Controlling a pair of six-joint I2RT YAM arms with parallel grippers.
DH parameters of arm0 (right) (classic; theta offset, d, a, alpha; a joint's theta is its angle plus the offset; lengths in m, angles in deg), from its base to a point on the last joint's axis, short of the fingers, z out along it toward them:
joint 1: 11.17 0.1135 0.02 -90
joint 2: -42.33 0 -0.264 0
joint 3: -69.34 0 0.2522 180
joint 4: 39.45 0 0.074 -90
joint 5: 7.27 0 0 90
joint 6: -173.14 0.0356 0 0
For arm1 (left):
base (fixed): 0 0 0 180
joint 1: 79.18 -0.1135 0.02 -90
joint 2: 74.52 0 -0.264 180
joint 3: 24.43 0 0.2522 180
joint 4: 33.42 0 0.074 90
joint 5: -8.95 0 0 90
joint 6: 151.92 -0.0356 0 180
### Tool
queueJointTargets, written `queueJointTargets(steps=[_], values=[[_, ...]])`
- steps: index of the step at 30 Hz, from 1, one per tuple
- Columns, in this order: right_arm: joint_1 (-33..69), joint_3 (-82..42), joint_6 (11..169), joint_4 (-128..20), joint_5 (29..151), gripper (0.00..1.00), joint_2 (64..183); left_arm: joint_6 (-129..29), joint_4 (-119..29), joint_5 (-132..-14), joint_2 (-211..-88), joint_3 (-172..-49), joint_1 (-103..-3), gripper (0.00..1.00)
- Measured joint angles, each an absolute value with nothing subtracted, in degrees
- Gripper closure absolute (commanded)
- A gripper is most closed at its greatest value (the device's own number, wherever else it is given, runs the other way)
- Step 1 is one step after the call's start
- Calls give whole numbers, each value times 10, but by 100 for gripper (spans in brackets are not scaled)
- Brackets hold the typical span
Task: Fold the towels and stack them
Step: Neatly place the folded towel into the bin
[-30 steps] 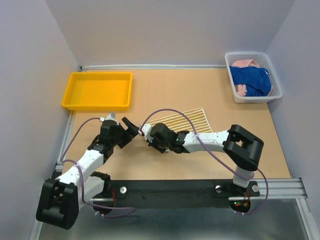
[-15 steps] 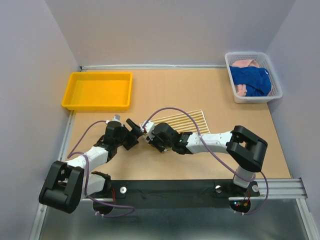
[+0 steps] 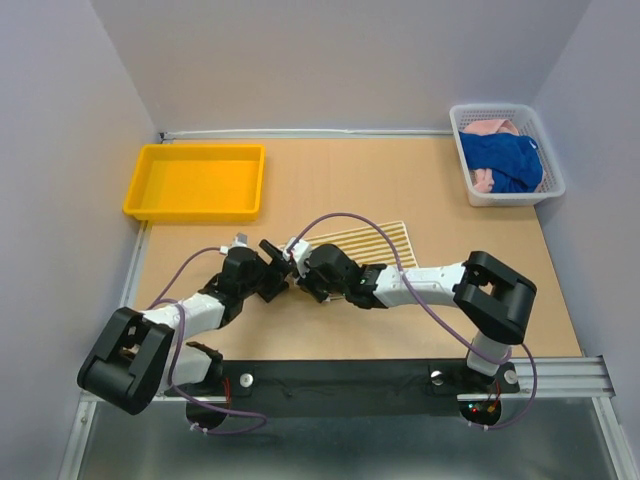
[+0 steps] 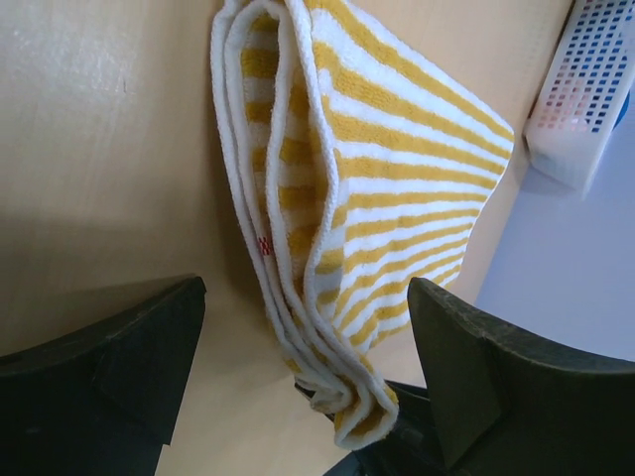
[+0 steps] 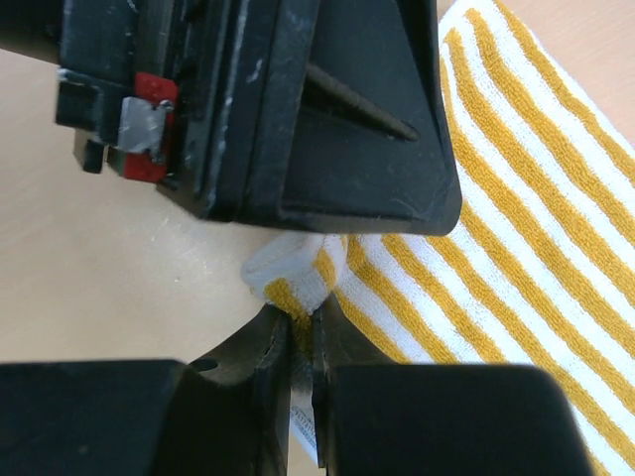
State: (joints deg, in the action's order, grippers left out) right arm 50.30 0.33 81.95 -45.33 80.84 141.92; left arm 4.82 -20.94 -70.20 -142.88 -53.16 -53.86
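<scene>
Now the right gripper (image 5: 298, 332) is noted pinched shut on a bunched corner of the striped towel (image 4: 377, 178). The left gripper (image 4: 308, 367), jaws spread wide, has been brought in over the last second and is set astride the same gathered edge. A second grasp is judged imminent, so folding is barely begun. The blue towel (image 3: 505, 160) and pink towel (image 3: 487, 127) are left in the basket (image 3: 515, 198).

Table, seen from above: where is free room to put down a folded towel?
Bare table lies between the tray and the basket, beyond the striped towel. A smaller patch lies between towel and basket. The middle is crowded: the left gripper and right gripper meet at the towel's corner.
</scene>
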Motion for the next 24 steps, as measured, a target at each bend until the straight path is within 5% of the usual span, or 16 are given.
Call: queueJointTargets(steps=[13, 19, 21, 24], values=[[503, 14, 822, -428, 817, 100, 1410, 85, -172, -759, -1471, -532, -517, 34], [503, 22, 825, -421, 818, 99, 1409, 88, -166, -767, -1486, -533, -507, 71], [503, 23, 825, -420, 818, 87, 1409, 83, -167, -768, -1486, -535, -507, 87], [503, 34, 832, -413, 817, 50, 1405, 63, -187, -773, -1483, -552, -506, 100]])
